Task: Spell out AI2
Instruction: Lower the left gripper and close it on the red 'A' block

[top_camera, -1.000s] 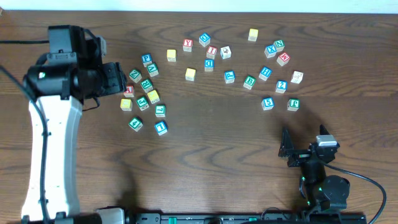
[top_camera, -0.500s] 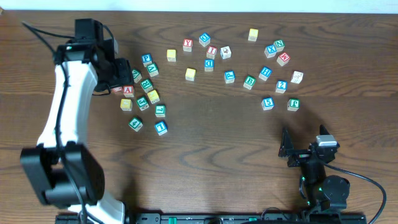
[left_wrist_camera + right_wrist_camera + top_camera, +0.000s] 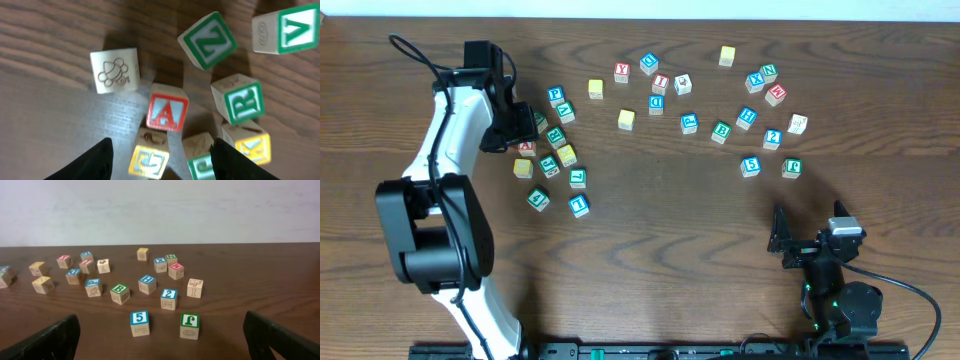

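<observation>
Block A point(image 3: 167, 112), red-lettered, lies on the bench point(image 3: 650, 230) within the cluster at 9 o'clock, a yellow-faced block point(image 3: 149, 160) just beside it at 7 o'clock. The left fingers point(image 3: 97, 162) are spread apart with nothing in them, and block A is just below their gap. Over at 3 o'clock, well apart, lies block 2 point(image 3: 772, 139). At 5 o'clock the right fingers point(image 3: 50, 340) gape wide, holding nothing.
</observation>
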### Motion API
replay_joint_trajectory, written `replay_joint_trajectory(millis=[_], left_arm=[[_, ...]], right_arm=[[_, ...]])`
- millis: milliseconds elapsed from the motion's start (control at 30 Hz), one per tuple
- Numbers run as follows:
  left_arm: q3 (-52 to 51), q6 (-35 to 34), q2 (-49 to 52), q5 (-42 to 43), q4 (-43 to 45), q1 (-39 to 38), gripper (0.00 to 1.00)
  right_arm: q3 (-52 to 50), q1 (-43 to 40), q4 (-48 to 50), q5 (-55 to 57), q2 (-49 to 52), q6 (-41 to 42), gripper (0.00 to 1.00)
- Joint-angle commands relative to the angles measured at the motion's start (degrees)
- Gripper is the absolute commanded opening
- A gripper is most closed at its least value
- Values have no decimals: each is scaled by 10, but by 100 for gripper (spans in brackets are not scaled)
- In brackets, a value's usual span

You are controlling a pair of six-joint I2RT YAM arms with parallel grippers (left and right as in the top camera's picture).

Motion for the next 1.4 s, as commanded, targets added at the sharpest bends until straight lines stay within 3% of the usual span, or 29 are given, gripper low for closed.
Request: replay_joint_trajectory(millis=[0,1000,1367], left_arm=[[10,0,22,-12,4,2,59],[-34,19,51,-12,80,1,57],[-36,18,53,-12,80,0,53]], right_arm=[[-1,-3,-2,0,-4,-7,99],[-1,-3,-2,0,-4,-7,99],[-1,-3,-2,0,-4,-7,99]])
